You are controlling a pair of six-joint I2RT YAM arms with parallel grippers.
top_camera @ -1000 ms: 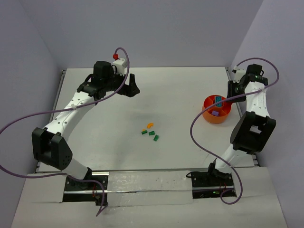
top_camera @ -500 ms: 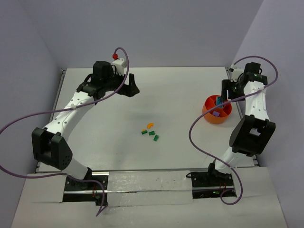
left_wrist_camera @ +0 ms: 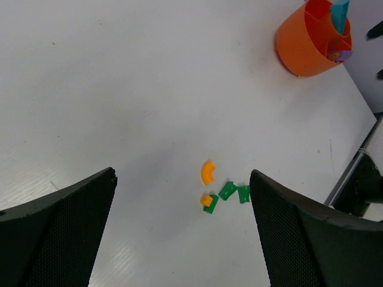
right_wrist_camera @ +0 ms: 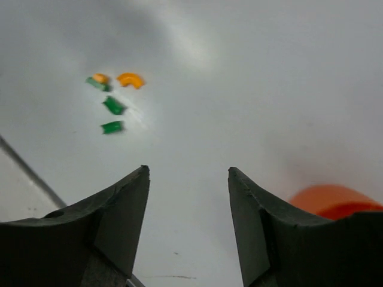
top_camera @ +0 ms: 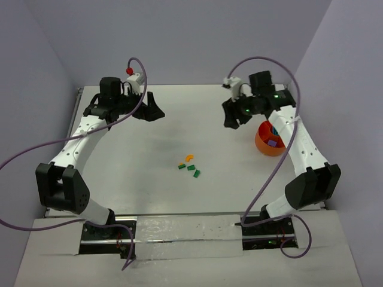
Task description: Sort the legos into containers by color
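Note:
Four small legos lie together mid-table: an orange curved piece (top_camera: 190, 158), a green brick with an orange bit on it (top_camera: 181, 166) and two green bricks (top_camera: 191, 168) (top_camera: 197, 173). They also show in the left wrist view (left_wrist_camera: 207, 172) (left_wrist_camera: 227, 190) and the right wrist view (right_wrist_camera: 130, 79) (right_wrist_camera: 114, 106). The orange bowl (top_camera: 263, 145) stands at the right, with a teal brick (left_wrist_camera: 340, 13) and a purple one (top_camera: 271, 143) inside. My left gripper (top_camera: 151, 110) (left_wrist_camera: 182, 174) is open and empty at the back left. My right gripper (top_camera: 231, 117) (right_wrist_camera: 188, 170) is open and empty, left of the bowl.
The white table ends at a metal rail on the right (left_wrist_camera: 353, 173) and purple walls close in on the left, back and right. Purple cables loop from both arms (top_camera: 36, 152) (top_camera: 263, 179).
My right gripper has swung left from over the bowl to a spot beside it, nearer the table's middle. My left gripper has shifted a little to the left.

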